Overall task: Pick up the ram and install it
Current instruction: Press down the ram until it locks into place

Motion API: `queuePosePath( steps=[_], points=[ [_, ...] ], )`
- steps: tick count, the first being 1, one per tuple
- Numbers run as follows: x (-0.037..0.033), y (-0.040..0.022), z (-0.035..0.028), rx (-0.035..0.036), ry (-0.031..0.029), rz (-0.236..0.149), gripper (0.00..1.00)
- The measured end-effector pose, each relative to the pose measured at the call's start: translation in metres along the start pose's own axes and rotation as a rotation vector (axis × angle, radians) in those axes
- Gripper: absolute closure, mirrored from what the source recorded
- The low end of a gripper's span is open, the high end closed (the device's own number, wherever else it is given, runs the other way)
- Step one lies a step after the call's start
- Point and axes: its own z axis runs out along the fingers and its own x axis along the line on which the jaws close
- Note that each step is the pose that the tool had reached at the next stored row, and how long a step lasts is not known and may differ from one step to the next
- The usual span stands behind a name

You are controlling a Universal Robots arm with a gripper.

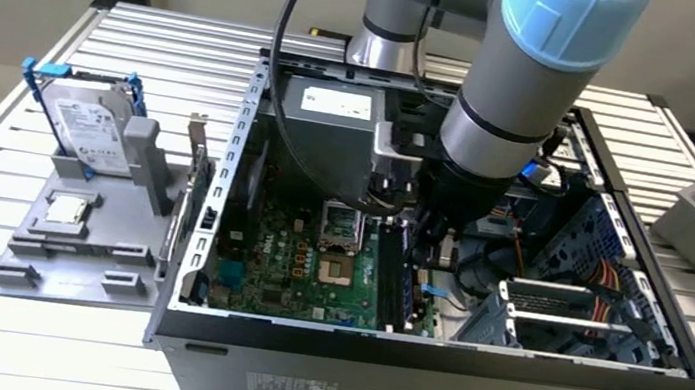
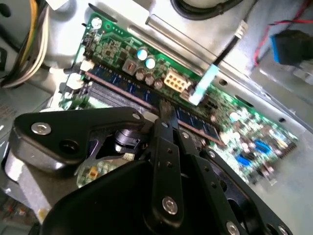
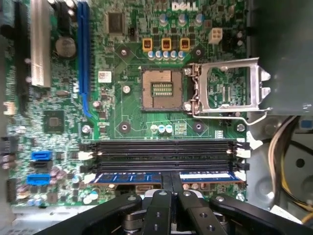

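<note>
While reaching into the case, the tool (image 3: pixel 171 182) pinches the ram (image 3: pixel 146 177).

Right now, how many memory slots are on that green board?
3: two empty black slots lie side by side, and the ram sits in a third, beside the hand. More may be hidden.
</note>
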Motion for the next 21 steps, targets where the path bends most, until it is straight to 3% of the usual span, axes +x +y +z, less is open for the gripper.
queuePosePath(
  steps=[4, 7, 11, 18, 21],
  points=[
    [-0.0001, 0.0006, -0.0154, -0.0015, 0.0005, 0.0, 1.0],
    [-0.0001, 0.0008, -0.0212, -0.0018, 0.0005, 0.0, 1.0],
    [-0.0002, 0.001, -0.0247, -0.0025, 0.0003, 0.0, 1.0],
    [-0.0002, 0.0011, -0.0255, -0.0027, 0.0007, 0.0, 1.0],
    [-0.0002, 0.0013, -0.0291, -0.0027, 0.0006, 0.0, 1.0]
  ],
)
